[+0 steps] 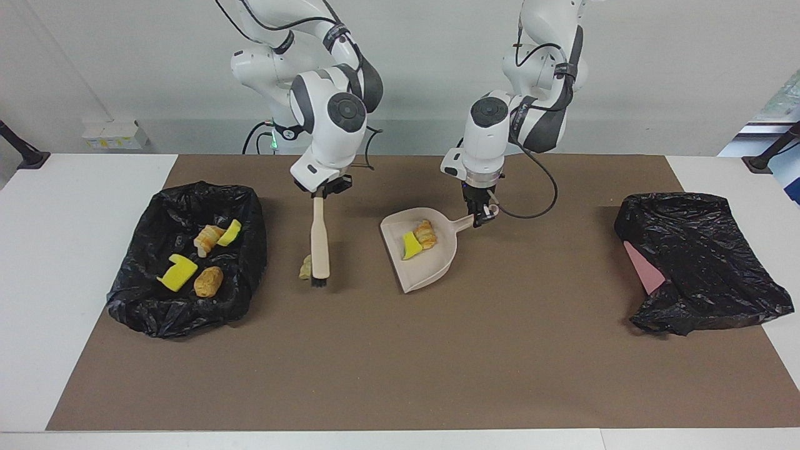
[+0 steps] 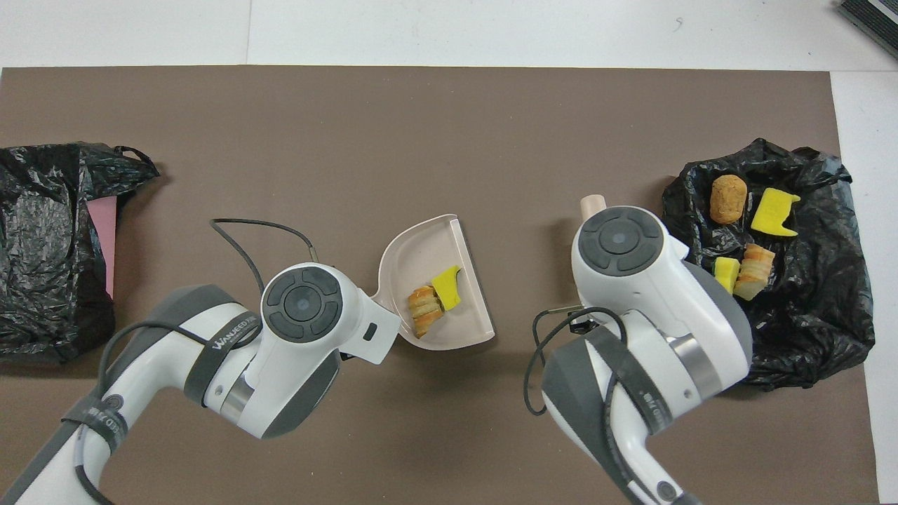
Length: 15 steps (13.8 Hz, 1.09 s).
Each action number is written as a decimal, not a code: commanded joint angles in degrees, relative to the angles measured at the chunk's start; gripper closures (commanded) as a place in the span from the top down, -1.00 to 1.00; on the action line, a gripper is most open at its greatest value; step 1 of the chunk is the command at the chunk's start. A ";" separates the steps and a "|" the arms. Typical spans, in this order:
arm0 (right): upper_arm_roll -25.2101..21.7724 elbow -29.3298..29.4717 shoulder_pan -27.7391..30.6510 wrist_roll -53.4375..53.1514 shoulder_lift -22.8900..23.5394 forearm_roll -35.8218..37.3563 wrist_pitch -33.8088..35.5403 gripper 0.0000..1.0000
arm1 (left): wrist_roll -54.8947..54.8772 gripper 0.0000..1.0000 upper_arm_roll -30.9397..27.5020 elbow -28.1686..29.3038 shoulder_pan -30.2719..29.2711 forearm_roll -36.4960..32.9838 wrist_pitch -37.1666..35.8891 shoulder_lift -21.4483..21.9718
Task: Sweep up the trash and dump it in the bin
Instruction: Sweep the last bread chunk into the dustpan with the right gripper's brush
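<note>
Right gripper [image 1: 326, 189]: closed on the top end of a beige-handled brush with black bristles [image 1: 320, 240]; brush slants well forward, away from the arm, bristles down at the brown mat [image 1: 400, 350]; in the overhead view only the tip of the brush's head end shows past the arm's wrist.
Left gripper [image 1: 480, 215]: clamped on the handle of a beige plastic dustpan [image 1: 431, 262]; pan's open mouth turned toward the right arm's end of the table.
Trash in the dustpan: a yellow sponge bit with a green edge [image 1: 410, 245] touching an orange-brown bread-like piece [image 1: 426, 234]; in the overhead view the sponge sits at about 1 o'clock of the bread piece.
Trash on the mat: one pale beige lump [image 1: 305, 267], just beside the brush bristles, on their bin side, partly hidden by the brush; it lies between the dustpan and the bin; whether the bristles touch it I cannot tell.
Bin: a container lined with a crumpled black plastic bag [image 1: 134, 300] at the right arm's end of the table.
Trash in the bin: a yellow sponge block [image 1: 177, 273]; a round orange-brown bread-like piece [image 1: 208, 281] beside it; a striped pale bread-like piece [image 1: 207, 238] touching a small yellow sponge bit [image 1: 230, 232].
Left arm's end of the table: a second black plastic bag [image 1: 700, 262], heaped, a pink sheet [image 1: 645, 267] showing at its edge.
</note>
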<state>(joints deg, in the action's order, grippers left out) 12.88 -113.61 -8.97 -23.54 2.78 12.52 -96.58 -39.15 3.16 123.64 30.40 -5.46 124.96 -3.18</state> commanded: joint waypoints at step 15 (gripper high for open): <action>1.27 -7.25 -7.54 11.94 -1.90 -21.38 -10.12 -1.00 | 4.43 -1.00 0.09 0.99 3.00 -1.22 -2.28 0.37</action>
<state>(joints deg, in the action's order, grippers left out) 14.15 -120.43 -16.06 -14.71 2.16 -5.19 -105.41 -35.66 3.60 123.35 32.60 -5.49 121.07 -3.09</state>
